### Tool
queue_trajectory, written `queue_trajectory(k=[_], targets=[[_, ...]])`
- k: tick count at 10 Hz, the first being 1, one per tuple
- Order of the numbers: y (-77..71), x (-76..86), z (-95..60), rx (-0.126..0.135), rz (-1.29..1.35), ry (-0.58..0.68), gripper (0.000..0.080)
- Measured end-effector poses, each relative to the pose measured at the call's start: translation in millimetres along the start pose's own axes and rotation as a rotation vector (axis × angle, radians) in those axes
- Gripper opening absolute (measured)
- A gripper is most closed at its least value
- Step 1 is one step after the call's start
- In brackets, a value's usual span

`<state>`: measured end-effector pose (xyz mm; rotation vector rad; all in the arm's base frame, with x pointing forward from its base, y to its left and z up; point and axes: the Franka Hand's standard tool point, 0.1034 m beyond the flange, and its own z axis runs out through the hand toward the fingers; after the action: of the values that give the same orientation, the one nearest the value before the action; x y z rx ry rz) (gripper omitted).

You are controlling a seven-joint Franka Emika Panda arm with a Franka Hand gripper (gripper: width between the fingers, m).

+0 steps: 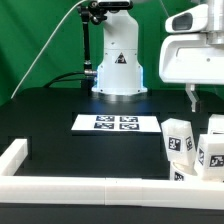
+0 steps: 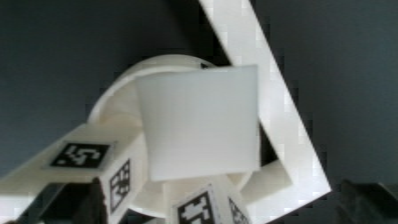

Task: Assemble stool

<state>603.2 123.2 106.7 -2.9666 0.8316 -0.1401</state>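
The stool's white parts lie bunched in the corner at the exterior view's right. One chunky leg (image 1: 177, 138) and a second leg (image 1: 213, 148) stand there with black-and-white tags. In the wrist view a plain-faced leg (image 2: 196, 120) rises toward the camera. The round seat (image 2: 150, 74) lies behind it, and tagged legs (image 2: 111, 178) lean beside it. My gripper (image 1: 205, 101) hangs above these parts without touching them. One finger (image 1: 190, 98) points down in free air. The jaws are open with nothing held.
The marker board (image 1: 117, 123) lies flat in the middle of the black table. A long white border rail (image 1: 80, 187) runs along the front and turns up at the left (image 1: 14, 155). The same rail (image 2: 267, 70) hems the parts in. The arm's base (image 1: 117, 65) stands at the back.
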Motion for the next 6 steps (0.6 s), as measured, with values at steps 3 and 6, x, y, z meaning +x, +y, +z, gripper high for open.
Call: queue_trajectory(k=[3,6], targets=[[-0.7,4.0,10.8,-0.003,-0.002,0.019,0.0649],[2.2,-6.7,19.4,-0.015,-0.009,0.010,0.0649]])
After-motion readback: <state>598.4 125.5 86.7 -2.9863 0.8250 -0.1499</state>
